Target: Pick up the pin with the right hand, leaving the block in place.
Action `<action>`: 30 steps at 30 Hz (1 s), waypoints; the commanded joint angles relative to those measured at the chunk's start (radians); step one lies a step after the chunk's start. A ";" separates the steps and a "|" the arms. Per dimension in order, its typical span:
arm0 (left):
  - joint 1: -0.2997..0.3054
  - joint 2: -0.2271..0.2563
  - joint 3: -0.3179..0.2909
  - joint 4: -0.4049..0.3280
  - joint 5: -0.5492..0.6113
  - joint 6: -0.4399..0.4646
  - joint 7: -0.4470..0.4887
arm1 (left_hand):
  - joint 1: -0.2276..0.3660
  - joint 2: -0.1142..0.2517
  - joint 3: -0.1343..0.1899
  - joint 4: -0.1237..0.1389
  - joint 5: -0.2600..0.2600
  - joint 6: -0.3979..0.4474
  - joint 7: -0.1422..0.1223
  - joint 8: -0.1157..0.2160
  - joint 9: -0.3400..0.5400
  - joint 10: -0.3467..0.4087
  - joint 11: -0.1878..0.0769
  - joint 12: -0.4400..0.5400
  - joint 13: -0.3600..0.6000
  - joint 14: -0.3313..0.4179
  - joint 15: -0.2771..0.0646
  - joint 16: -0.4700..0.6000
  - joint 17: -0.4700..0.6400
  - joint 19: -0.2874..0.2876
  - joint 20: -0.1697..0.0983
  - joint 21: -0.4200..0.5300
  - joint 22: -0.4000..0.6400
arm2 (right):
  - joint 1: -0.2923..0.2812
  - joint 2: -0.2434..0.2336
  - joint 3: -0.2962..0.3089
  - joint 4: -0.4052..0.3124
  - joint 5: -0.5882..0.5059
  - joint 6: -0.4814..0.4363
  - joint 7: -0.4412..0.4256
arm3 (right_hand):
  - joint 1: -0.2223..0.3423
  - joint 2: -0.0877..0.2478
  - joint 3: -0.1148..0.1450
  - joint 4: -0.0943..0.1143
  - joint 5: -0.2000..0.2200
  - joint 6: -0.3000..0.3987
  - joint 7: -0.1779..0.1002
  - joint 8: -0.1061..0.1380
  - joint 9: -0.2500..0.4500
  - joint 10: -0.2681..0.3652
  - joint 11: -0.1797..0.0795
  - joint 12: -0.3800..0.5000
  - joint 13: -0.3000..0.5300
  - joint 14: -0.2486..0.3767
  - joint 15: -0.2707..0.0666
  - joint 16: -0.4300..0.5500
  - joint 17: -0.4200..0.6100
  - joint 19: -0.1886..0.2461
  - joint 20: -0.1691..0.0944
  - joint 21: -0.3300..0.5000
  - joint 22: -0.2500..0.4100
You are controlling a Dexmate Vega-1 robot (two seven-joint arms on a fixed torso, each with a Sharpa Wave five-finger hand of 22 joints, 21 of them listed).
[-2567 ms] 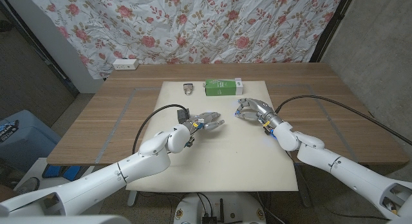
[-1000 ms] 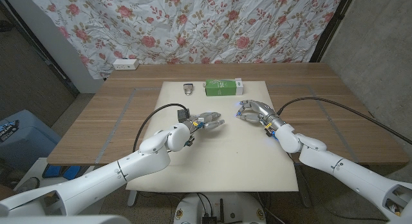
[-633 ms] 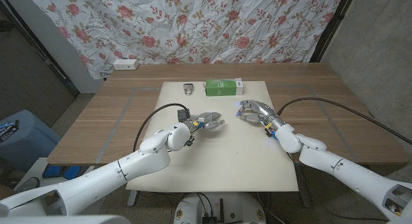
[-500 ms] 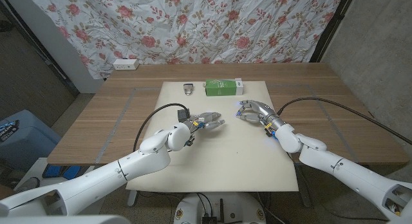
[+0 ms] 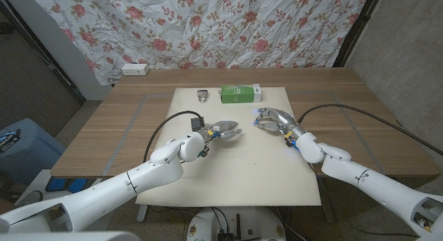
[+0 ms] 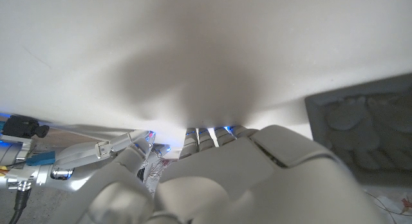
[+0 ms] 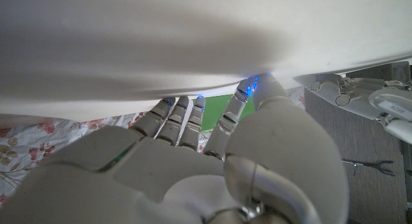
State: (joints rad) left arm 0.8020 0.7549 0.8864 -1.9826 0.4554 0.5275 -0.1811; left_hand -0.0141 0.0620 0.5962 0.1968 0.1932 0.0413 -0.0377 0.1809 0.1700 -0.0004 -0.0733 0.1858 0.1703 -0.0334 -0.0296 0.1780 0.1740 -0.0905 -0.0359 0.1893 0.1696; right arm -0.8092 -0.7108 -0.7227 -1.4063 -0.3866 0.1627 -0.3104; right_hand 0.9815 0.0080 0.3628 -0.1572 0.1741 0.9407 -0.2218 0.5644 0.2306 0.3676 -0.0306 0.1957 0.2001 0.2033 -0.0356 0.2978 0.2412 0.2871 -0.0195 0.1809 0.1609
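Right hand (image 5: 271,120) curled, fingertips down on the white mat (image 5: 242,165)

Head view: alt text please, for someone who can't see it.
Two white robot hands, left hand and right hand, sit apart on a cream mat on a wooden table. A green block and a small dark pin lie at the mat's far edge, untouched.

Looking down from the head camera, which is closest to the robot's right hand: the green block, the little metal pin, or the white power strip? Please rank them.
From the right hand:
1. Green block, just beyond it on the cream mat.
2. Pin, further toward the robot's left, beside the block.
3. White power strip, at the table's far left edge.
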 commanded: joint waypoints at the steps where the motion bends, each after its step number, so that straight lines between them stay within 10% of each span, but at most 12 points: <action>1: -0.011 0.000 0.005 0.006 0.000 -0.004 -0.015 | 0.007 0.128 0.002 -0.005 0.008 0.000 -0.004 0.002 0.005 0.003 -0.002 0.004 0.003 0.009 -0.020 0.005 0.002 0.009 -0.069 0.008 0.004 | 0.007 -0.006 0.005 -0.004 0.002 0.024 0.007 | -0.005 -0.002 -0.003 -0.002 0.003 -0.009 0.001 -0.006 0.002 -0.010 -0.003 -0.002 0.001 -0.010 -0.016 -0.006 0.000 0.001 0.008 0.004 0.005; 30: -0.033 -0.003 0.012 0.021 -0.001 -0.003 -0.039 | 0.009 0.128 0.008 -0.006 0.009 0.003 -0.005 0.002 0.005 0.005 -0.001 0.004 0.003 0.014 -0.019 0.006 0.002 0.015 -0.067 0.008 0.003 | 0.030 -0.009 0.006 0.026 0.011 0.078 0.046 | -0.034 -0.030 -0.027 0.003 0.005 -0.136 0.003 -0.056 0.001 -0.080 0.005 -0.009 0.003 -0.052 0.005 -0.029 0.001 -0.020 0.027 0.003 0.006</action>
State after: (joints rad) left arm 0.7793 0.7548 0.8911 -1.9669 0.4483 0.5152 -0.2137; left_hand -0.0141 0.0619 0.6003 0.1926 0.1932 0.0411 -0.0376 0.1809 0.1698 -0.0006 -0.0732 0.1855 0.1694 -0.0270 -0.0343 0.1745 0.1750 -0.0848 -0.0416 0.1914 0.1700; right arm -0.7841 -0.7184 -0.7181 -1.3897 -0.3824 0.2145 -0.2763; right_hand 0.9546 -0.0189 0.3378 -0.1547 0.1751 0.8135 -0.2203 0.5128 0.2328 0.2907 -0.0250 0.1885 0.2002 0.1552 -0.0339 0.2698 0.2395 0.2687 -0.0010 0.1810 0.1656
